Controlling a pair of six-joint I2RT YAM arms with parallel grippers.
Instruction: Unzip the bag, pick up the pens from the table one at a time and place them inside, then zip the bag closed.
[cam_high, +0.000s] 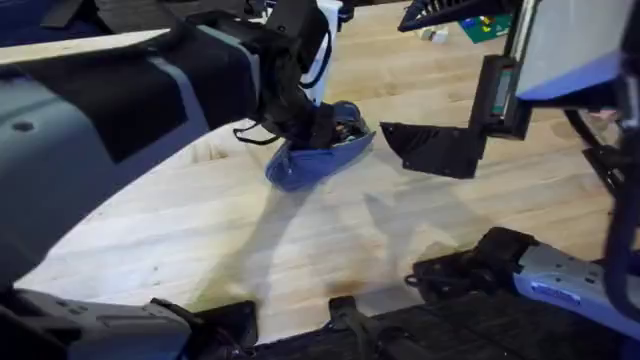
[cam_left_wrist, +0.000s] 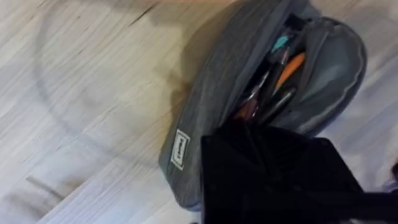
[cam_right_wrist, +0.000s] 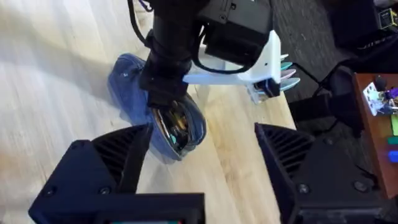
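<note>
Blue-grey bag (cam_high: 318, 158) unzipped on the table (cam_high: 330, 240), pens (cam_left_wrist: 281, 79) inside, left gripper (cam_high: 318, 128) at its opening, grip unclear, right gripper (cam_right_wrist: 202, 158) spread wide, empty, just right of it

The bag (cam_left_wrist: 211, 93) is blue-grey woven cloth, matt and denim-like, with a small sewn label. The desk (cam_high: 400, 230) is pale planked wood, smooth, grain showing. The right tool (cam_right_wrist: 205, 155) looks matt black ribbed plastic.

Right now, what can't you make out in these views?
- Left jaws' state: overhead, the arm covers them at the bag; left wrist, dark blur.
- Bag's contents: too blurred to tell how many pens are among them.
- Zipper pull: too small in all views.
</note>
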